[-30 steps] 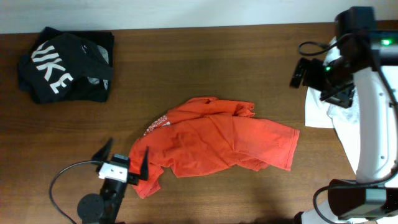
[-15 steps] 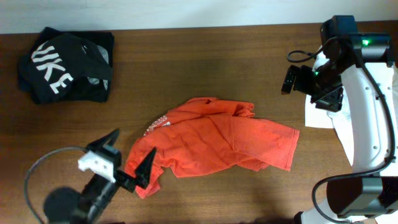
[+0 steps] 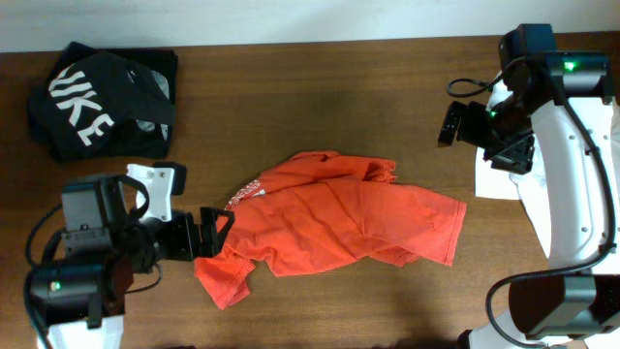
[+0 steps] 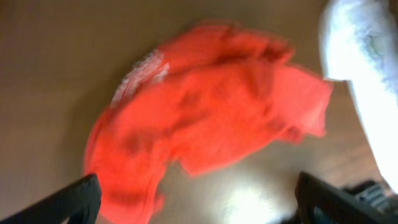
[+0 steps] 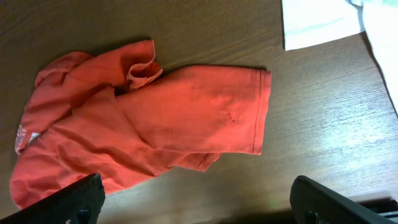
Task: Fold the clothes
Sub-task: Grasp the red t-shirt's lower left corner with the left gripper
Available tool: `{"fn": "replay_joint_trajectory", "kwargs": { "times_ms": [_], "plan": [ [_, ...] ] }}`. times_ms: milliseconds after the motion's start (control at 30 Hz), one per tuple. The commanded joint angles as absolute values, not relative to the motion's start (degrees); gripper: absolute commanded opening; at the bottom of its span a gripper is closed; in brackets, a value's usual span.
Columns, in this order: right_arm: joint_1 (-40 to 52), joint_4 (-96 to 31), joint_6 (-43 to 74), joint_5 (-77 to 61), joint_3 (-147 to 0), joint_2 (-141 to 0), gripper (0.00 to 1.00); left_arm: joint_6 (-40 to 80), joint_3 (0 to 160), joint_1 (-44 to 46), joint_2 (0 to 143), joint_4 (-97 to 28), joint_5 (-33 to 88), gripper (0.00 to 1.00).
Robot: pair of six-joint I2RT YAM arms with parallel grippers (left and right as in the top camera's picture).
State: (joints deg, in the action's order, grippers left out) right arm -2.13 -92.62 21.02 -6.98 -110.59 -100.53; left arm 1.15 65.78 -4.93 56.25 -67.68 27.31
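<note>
The red-orange T-shirt lies crumpled in the middle of the table, with white lettering showing at its left edge. It also shows in the left wrist view, blurred, and in the right wrist view. My left gripper is open and empty raised above the shirt's left edge. My right gripper is open and empty, raised at the right, above the edge of the white T-shirt. The black T-shirt with large white letters lies bunched at the back left.
The white T-shirt's corner shows at the top right of the right wrist view. The right arm's white body covers much of the white shirt. Bare brown wood lies between the garments.
My left arm has swung up and rotated, lifting its open gripper higher above the shirt's left edge. My right arm came down slightly a second ago and has since held still.
</note>
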Motion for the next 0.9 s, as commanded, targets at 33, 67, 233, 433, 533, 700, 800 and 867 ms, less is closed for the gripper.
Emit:
{"fn": "replay_joint_trajectory", "kwargs": {
  "times_ms": [33,67,233,433,533,700,800,867],
  "plan": [
    [-1.9,-92.6,21.5,-7.0,-110.7,-100.7,0.99,14.0,66.3,2.2,63.1,-77.3,9.2,0.99],
    [-1.9,-92.6,21.5,-7.0,-110.7,-100.7,0.99,16.2,66.3,4.2,65.5,-79.8,4.9,0.99],
    [-1.9,-92.5,21.5,-7.0,-110.7,-100.7,0.99,28.7,64.9,7.1,67.9,-86.3,-2.6,0.99],
    [-1.9,-92.6,21.5,-7.0,-110.7,-100.7,0.99,28.7,48.6,7.1,67.8,-73.4,8.1,0.99],
    [-1.9,-92.6,21.5,-7.0,-110.7,-100.7,0.99,31.5,39.4,7.1,67.8,-65.5,8.1,0.99],
    [-1.9,-92.6,21.5,-7.0,-110.7,-100.7,0.99,32.0,36.5,7.1,69.4,-59.9,7.6,0.91],
    [-1.9,-92.6,21.5,-7.0,-110.7,-100.7,0.99,31.9,36.5,7.1,73.9,-57.2,7.5,0.84],
    [-1.9,-92.5,21.5,-7.0,-110.7,-100.7,0.99,31.9,36.5,7.1,76.7,-56.7,6.3,0.81]
  ]
}}
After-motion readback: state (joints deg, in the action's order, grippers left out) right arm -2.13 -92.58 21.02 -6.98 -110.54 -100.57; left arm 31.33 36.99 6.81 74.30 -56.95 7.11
